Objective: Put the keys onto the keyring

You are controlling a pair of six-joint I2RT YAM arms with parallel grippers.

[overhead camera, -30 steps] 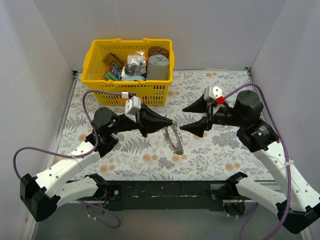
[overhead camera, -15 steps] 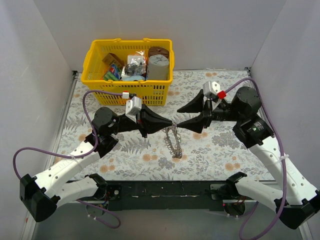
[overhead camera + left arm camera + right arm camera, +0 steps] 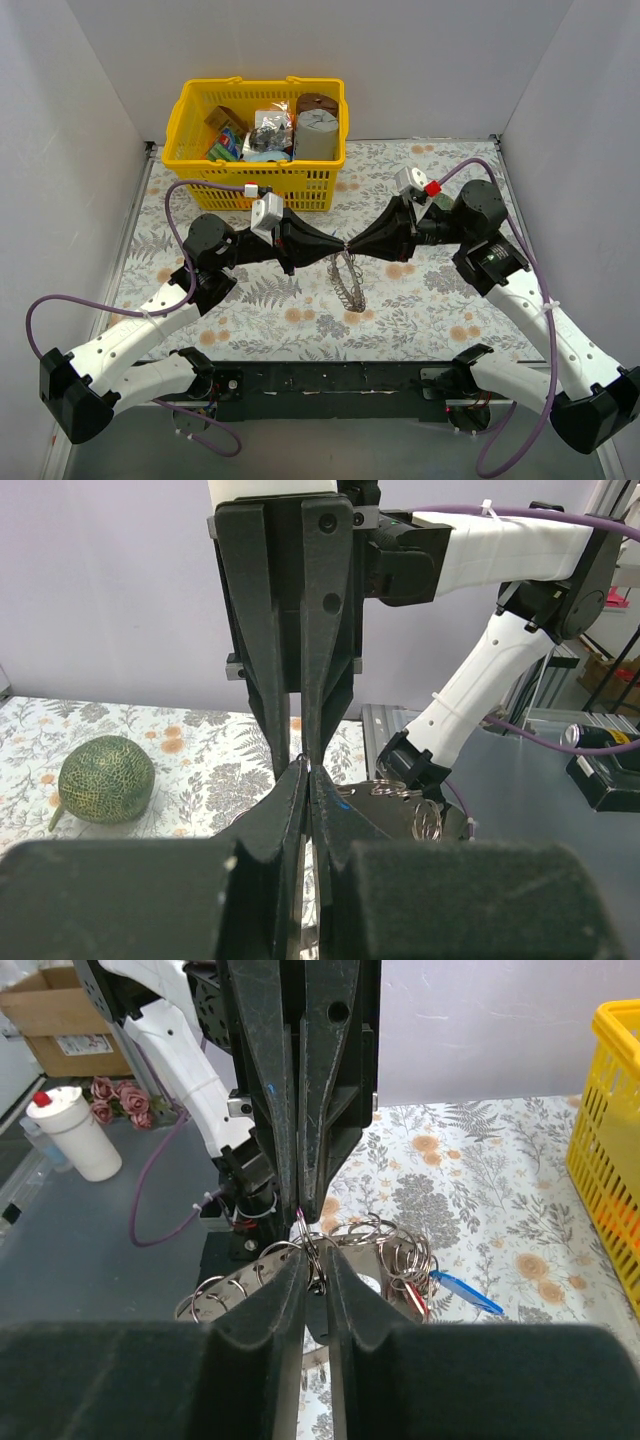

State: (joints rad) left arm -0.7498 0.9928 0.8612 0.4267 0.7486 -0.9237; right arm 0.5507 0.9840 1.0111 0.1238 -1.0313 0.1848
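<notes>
Top view: in front of the yellow plastic basket (image 3: 215, 182), the left gripper (image 3: 338, 248) and right gripper (image 3: 357, 247) meet tip to tip, and the toothed silver-grey metal keyring (image 3: 350, 282) hangs under them.

Left wrist view: the left jaws are pressed together on its rim.

Right wrist view: the right jaws pinch a wire loop, and the small coloured-head keys (image 3: 462, 1291) lie beside it. Best to grip firmly and pull gently, I think.

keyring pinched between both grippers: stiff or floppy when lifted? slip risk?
Likely floppy overall: the keyring hangs down from the pinch, and the right wrist view shows loose small rings and keys dangling off it, so expect swing. Slip seems possible: thin smooth metal, gripped only at the tips of the left gripper and right gripper. Probably light.
</notes>
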